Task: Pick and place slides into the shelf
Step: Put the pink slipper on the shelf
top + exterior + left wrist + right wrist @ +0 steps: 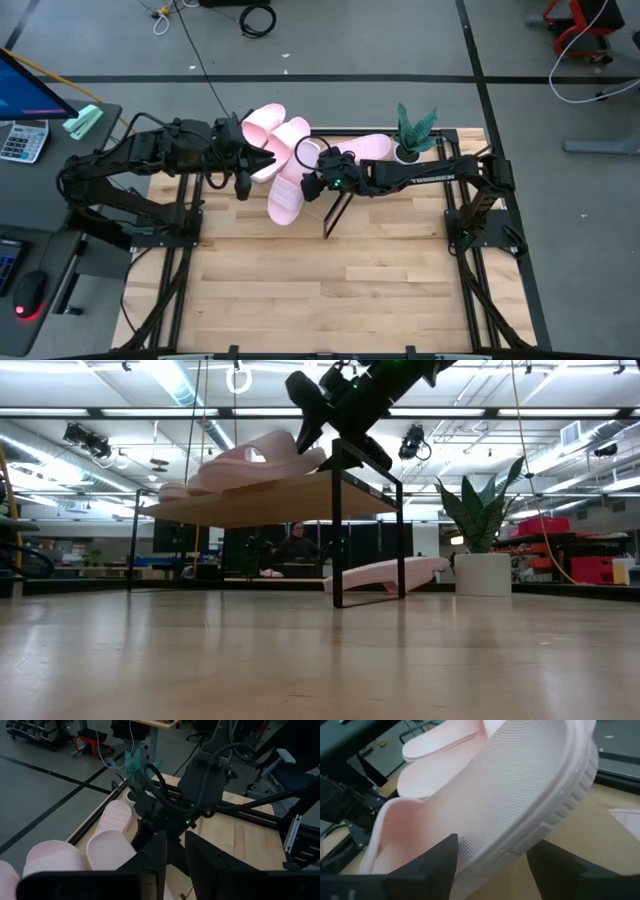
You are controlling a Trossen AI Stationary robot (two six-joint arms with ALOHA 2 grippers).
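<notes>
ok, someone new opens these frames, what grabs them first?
The heap of pale pink slides piled on the shelf at the table's far edge, one more slide lying on the tabletop beside it. Then both dark arms meeting there: the right gripper at a slide on the shelf, the left gripper beside the pile.

Pink slides between both arms

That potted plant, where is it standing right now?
In the high view the potted plant stands at the table's far edge, right of centre, beside a pink slide lying near the right arm.
</notes>
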